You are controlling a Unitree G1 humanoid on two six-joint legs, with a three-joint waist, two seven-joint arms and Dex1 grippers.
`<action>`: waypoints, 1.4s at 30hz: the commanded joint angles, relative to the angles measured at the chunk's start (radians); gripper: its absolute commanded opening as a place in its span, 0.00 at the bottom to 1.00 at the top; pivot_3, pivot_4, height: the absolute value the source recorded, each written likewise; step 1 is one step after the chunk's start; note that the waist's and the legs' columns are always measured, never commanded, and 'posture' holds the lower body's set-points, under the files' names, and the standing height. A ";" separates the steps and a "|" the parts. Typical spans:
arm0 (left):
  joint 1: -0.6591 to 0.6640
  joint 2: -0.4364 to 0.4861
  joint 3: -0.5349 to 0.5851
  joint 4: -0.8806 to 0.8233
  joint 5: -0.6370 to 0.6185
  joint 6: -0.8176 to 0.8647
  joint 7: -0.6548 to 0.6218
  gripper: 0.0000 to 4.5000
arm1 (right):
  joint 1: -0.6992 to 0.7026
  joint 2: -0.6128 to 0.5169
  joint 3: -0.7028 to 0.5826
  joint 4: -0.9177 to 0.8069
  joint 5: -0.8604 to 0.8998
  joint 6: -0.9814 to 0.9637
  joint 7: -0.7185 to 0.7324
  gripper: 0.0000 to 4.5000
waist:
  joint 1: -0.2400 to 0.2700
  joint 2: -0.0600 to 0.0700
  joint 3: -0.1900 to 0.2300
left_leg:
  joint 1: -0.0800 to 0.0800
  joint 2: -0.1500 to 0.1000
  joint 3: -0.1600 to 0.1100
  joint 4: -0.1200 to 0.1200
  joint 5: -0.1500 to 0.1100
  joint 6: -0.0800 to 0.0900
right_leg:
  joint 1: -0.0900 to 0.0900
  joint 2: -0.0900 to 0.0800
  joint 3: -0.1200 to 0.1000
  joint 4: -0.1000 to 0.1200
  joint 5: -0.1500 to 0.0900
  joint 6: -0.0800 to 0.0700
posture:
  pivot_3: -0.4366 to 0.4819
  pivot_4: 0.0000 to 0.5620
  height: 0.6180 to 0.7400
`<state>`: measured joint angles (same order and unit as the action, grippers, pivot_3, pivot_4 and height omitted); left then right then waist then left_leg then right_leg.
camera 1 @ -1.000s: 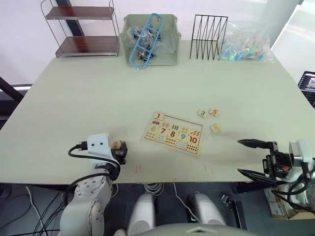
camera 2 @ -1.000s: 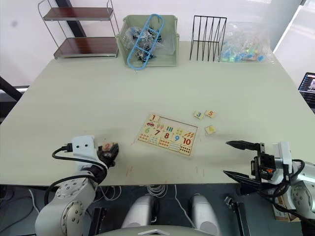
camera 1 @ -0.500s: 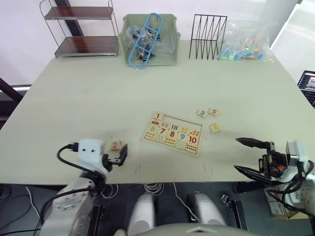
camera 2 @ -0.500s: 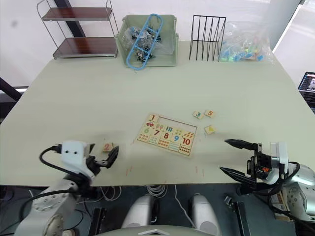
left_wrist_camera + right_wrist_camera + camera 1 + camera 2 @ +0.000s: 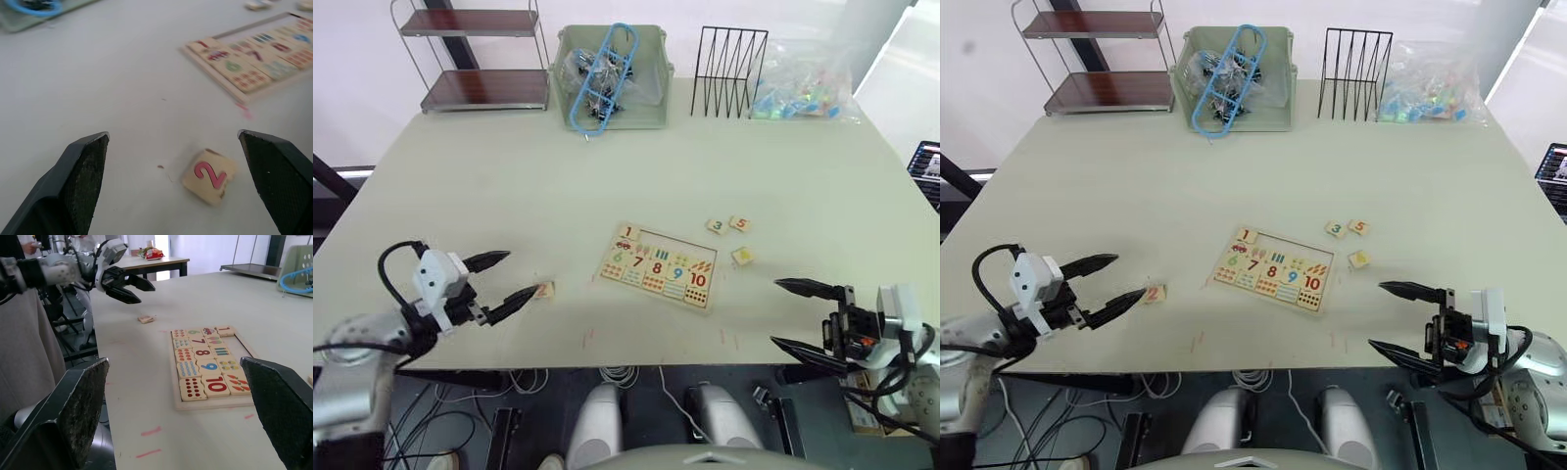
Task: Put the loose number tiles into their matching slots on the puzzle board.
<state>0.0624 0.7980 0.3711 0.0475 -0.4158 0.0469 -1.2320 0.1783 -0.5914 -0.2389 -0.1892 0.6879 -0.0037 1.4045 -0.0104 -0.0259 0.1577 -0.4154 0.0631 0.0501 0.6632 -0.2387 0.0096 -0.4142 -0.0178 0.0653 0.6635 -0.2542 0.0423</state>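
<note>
The puzzle board [image 5: 646, 291] lies flat near the table's middle, with coloured numerals 6 to 10 in place. A "1" tile [image 5: 627, 232] sits at the left end of its far row, and the matching slots [image 5: 675, 244] beside it look empty. A loose "2" tile [image 5: 544, 289] lies on the table left of the board, also seen as the "2" tile [image 5: 209, 176]. My left gripper [image 5: 523, 273] is open just left of that tile and not touching it. Loose tiles "3" [image 5: 716, 226], "5" [image 5: 738, 222] and a yellow-marked one [image 5: 742, 256] lie right of the board. My right gripper [image 5: 775, 312] is open and empty at the front right.
At the table's back stand a two-level wire shelf [image 5: 480, 59], a green bin [image 5: 612, 78] with blue hangers, a black wire rack [image 5: 729, 59] and a clear bag [image 5: 803, 93] of coloured pieces. The table's front edge [image 5: 636, 364] runs just below both grippers.
My left gripper has let go of the "2" tile, opened, and drawn back to the left. The tile now lies on the table. My right gripper has barely moved.
</note>
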 commanded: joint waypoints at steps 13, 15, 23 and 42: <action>-0.486 0.147 -0.461 0.653 0.031 -0.436 -0.382 0.99 | 0.015 -0.017 -0.027 -0.034 0.001 -0.032 -0.009 1.00 | -0.002 0.000 0.000 | -0.001 0.000 0.000 0.001 0.000 0.000 | 0.001 0.001 0.000 0.001 0.000 0.001 | 0.48 0.27 1.00; -0.500 0.158 -0.505 0.684 0.033 -0.456 -0.382 0.99 | 0.023 -0.019 -0.031 -0.036 0.000 -0.037 -0.008 1.00 | -0.002 0.000 0.000 | -0.001 0.000 0.000 0.001 0.000 0.000 | 0.001 0.001 0.000 0.001 0.001 0.002 | 0.48 0.27 1.00; -0.537 0.180 -0.560 0.754 0.033 -0.479 -0.382 0.99 | 0.029 -0.026 -0.038 -0.030 0.000 -0.052 -0.007 1.00 | -0.001 0.000 0.000 | 0.000 0.000 0.000 0.001 0.000 0.000 | 0.001 0.001 0.000 0.002 0.000 0.001 | 0.48 0.27 1.00; -0.559 0.181 -0.581 0.751 0.066 -0.406 -0.382 0.99 | -0.003 -0.024 -0.028 0.006 -0.010 -0.069 -0.005 1.00 | -0.001 0.000 0.000 | 0.001 0.000 -0.001 0.005 0.000 0.000 | 0.001 0.002 0.000 0.007 0.000 0.001 | 0.48 0.27 1.00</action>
<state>-0.4993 0.9713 -0.2063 0.7885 -0.3546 -0.3701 -1.5850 0.1788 -0.6079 -0.2481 -0.1758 0.6712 -0.0524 1.3943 -0.0119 -0.0259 0.1578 -0.4144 0.0633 0.0496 0.6683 -0.2386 0.0098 -0.4130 -0.0161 0.0657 0.6713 -0.2541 0.0434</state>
